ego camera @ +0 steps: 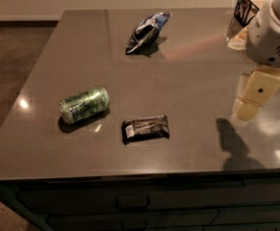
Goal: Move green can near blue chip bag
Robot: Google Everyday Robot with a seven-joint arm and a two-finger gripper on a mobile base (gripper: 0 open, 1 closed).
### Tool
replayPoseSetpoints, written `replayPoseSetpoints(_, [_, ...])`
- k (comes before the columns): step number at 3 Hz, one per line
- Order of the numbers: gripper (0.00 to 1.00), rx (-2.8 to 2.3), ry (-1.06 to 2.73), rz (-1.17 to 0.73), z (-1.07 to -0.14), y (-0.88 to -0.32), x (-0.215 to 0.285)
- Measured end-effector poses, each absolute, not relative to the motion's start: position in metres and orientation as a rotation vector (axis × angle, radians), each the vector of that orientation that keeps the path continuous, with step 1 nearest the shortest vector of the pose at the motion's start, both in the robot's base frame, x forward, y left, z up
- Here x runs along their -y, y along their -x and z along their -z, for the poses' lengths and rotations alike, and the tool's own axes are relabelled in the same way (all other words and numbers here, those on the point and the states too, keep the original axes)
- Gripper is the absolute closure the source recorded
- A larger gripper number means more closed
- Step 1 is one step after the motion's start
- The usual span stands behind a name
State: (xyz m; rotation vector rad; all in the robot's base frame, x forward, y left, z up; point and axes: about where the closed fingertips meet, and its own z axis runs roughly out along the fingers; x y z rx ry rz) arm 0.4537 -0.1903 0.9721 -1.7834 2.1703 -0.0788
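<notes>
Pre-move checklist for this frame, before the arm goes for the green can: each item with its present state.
1. Green can free to grasp: ok; it lies on its side, nothing touching it.
2. Gripper at the can: not ok; it hangs over the right side of the table, well apart from the can.
3. Blue chip bag in view: ok; far middle of the table.
4. Bare tabletop beside the bag: ok.
5. Black wrapper clear of the can: ok; apart, on the can's right.
6. Can near bag: not ok.
</notes>
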Motion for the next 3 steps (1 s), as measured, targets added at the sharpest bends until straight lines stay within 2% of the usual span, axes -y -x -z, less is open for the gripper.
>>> replayPoseSetpoints(3, [0.00, -1.877, 2.064, -0.105, -0.934, -0.523, 0.041])
